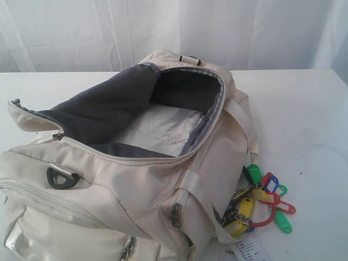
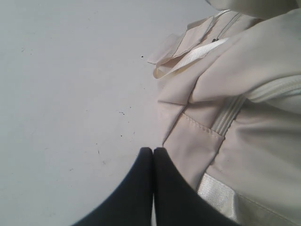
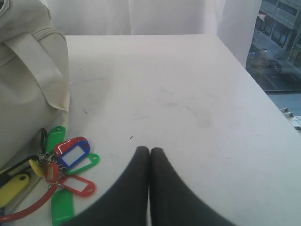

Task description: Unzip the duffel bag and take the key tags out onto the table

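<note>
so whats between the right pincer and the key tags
Nothing: only a bare strip of white table separates the shut right pincer from the key tags, as the right wrist view shows.

At the bottom edge of the exterior view, a white paper label (image 1: 246,253) beside the duffel bag (image 1: 109,201) begins with what looks like "TON"; its smaller print is too fine to read. A pale sheet (image 1: 157,133) inside the bag carries printed lines, which are also illegible.
</note>
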{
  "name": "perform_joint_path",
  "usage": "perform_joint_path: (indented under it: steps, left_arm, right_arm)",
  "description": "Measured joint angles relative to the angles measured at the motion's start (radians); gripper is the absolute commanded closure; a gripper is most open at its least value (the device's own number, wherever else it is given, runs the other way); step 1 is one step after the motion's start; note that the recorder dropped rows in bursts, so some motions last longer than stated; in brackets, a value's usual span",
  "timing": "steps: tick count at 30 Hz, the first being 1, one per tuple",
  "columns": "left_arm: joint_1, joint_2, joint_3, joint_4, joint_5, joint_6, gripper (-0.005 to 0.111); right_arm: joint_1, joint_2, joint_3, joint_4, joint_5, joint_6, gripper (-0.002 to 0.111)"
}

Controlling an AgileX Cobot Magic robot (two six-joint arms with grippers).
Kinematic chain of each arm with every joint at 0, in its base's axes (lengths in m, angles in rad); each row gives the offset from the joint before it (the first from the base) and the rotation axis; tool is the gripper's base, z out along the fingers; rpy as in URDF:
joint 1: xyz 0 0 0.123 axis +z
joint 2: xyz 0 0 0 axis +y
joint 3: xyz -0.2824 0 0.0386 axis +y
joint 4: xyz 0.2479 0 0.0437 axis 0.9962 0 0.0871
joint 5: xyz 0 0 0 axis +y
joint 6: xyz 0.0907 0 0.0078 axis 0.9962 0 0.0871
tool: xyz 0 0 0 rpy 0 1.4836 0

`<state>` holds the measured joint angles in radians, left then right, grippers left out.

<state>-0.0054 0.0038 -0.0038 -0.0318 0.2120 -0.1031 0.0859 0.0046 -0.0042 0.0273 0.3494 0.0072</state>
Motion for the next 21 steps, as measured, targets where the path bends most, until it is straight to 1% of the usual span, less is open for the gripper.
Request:
perform_joint_path:
  steps: [18, 21]
  left_arm:
    - [0.000, 0.000, 0.000, 0.000, 0.000, 0.000, 0.107]
    - [0.000, 0.000, 0.000, 0.000, 0.000, 0.000, 0.107]
  right_arm:
    - [0.000, 0.000, 0.000, 0.000, 0.000, 0.000, 0.108]
    - [0.014, 0.000, 0.000, 0.000, 0.000, 0.000, 0.108]
